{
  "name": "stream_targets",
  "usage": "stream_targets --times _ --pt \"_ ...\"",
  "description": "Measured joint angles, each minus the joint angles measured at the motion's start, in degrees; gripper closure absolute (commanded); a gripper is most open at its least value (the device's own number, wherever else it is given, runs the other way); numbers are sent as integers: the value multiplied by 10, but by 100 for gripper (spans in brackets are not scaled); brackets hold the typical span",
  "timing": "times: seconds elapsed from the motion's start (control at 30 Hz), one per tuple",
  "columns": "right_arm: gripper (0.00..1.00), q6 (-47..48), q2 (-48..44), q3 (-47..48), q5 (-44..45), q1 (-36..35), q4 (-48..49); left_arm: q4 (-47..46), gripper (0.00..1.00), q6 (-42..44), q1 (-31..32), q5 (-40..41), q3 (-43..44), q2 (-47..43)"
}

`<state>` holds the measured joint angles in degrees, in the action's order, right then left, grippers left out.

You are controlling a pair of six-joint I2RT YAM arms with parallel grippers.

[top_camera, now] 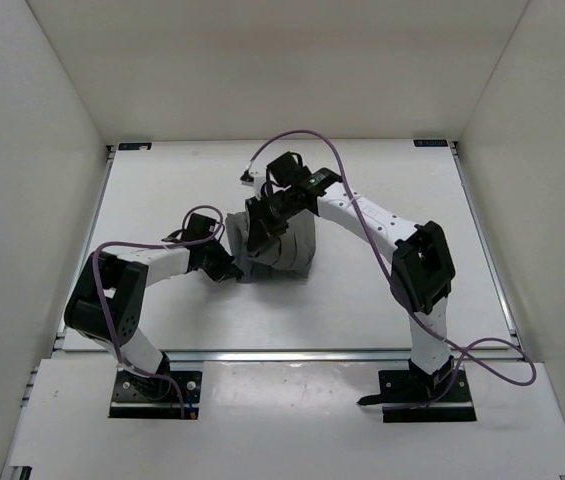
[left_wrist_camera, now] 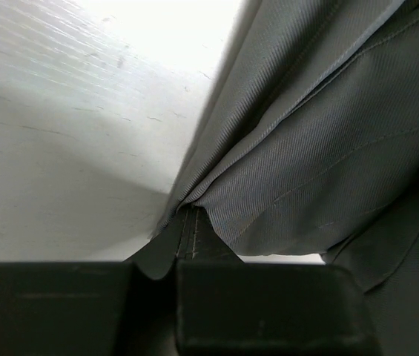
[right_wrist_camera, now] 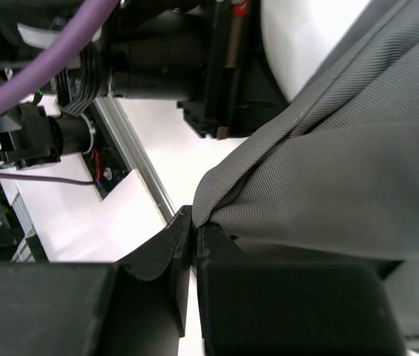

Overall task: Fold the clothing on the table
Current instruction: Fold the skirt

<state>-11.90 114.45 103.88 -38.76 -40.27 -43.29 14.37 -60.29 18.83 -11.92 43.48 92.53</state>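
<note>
Bunched clothing (top_camera: pixel 287 256) mid-worktop (top_camera: pixel 342 300), pinched by left claw (left_wrist_camera: pixel 176 271) and right claw (right_wrist_camera: pixel 194 239).
Gripping only thin edges, seemingly; could slip free or drag it askew if pulled apart too fast.

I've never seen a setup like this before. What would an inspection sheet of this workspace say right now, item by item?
Surface: white table, bare apart from the garment; faint scratches show in the left wrist view.
Job's things: dark grey pleated clothing, bunched near the middle of the table, partly hidden under the arms.
Clutter: nothing seen.
Grippers: left gripper shut on a fold of the clothing; right gripper shut on its edge.
Cables: purple cables loop off both arms; none touches the fabric, as far as the top view shows.
Surroundings: white walls on three sides; metal rail along the near edge.
</note>
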Motion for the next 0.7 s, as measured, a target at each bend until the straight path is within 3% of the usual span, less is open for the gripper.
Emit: stream_targets --times 0.43,0.7 --pt "100 -15 58 -14 -34 -30 35 -32 97 -3 -36 -31 -37 -17" --pt "100 -16 119 27 -37 -28 26 -44 96 14 -52 -53 -52 -23"
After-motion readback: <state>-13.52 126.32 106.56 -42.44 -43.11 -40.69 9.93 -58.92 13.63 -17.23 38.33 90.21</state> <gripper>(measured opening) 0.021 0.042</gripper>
